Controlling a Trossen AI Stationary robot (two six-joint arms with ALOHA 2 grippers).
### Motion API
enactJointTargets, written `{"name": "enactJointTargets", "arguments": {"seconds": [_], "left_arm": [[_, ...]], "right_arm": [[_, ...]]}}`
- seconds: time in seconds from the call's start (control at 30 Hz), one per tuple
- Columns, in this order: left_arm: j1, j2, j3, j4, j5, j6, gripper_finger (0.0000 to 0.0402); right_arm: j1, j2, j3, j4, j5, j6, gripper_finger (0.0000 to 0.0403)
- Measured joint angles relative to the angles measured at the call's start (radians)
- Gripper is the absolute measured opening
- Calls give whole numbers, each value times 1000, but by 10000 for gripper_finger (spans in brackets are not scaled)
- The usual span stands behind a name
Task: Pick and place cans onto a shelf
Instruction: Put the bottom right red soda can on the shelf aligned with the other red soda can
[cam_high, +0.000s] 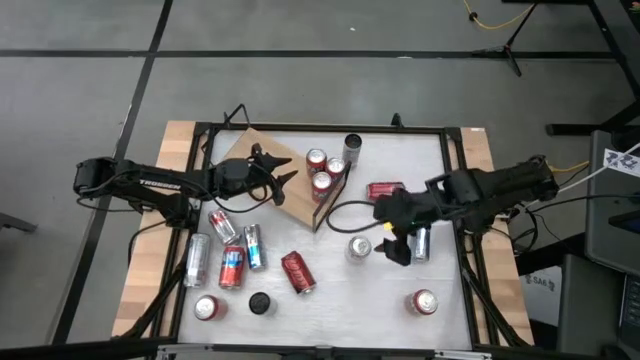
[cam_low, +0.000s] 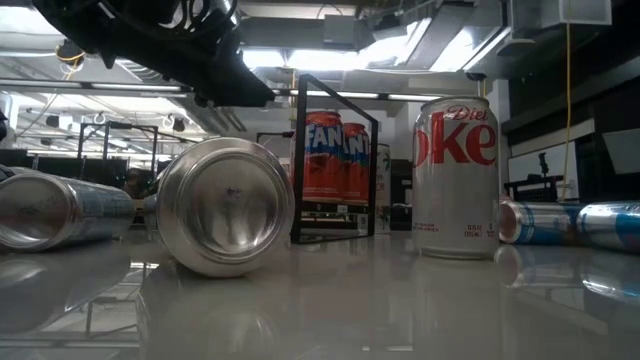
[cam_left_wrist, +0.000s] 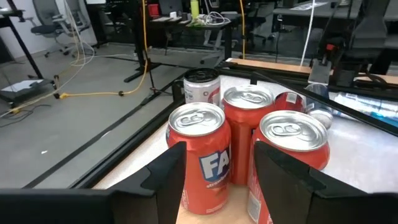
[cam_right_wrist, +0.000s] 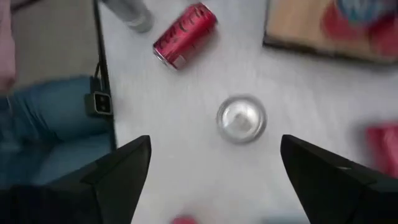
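Currently three red cans (cam_high: 322, 172) upright on shelf (cam_high: 262, 160); left end effector (cam_high: 283, 186) apart, right end effector (cam_high: 390, 243) apart.

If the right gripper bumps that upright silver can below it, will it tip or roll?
The silver can stands upright, fairly tall on a narrow base, so a high sideways nudge would probably tip it. Once down, it would likely roll on the smooth table. The right gripper is open above it.

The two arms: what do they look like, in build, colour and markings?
Both are dark, jointed arms. The left arm carries white lettering along one link. Black cables trail from the right arm. Each gripper, left and right, has two flat dark fingers.
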Motion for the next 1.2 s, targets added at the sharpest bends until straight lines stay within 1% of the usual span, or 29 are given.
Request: {"name": "enactJointTargets", "arguments": {"seconds": [0.13, 0.23, 0.4, 0.5, 0.6, 0.77, 0.9, 1.0, 1.2], "left_arm": [[-6, 0, 0, 0, 0, 0, 182], [-6, 0, 0, 0, 0, -1, 182], [-6, 0, 0, 0, 0, -1, 182], [-6, 0, 0, 0, 0, -3, 182], [-6, 0, 0, -5, 0, -3, 182], [-6, 0, 0, -34, -1, -3, 182], [-6, 1, 0, -48, -1, -3, 182], [-6, 1, 0, -48, -1, -3, 182], [-6, 1, 0, -47, -1, -2, 182]], "right_arm": [[70, 0, 0, -71, 22, 244, 351], [130, 0, 0, -113, 70, 408, 351], [216, 2, 0, -152, 137, 649, 351], [257, 15, 0, -171, 145, 758, 351], [296, 40, 0, -221, 132, 820, 351], [346, 95, 0, -286, 54, 1032, 351], [380, 138, 0, -288, 2, 1148, 351], [402, 172, 0, -288, -17, 1229, 351], [450, 239, 0, -277, -78, 1336, 351]]}}
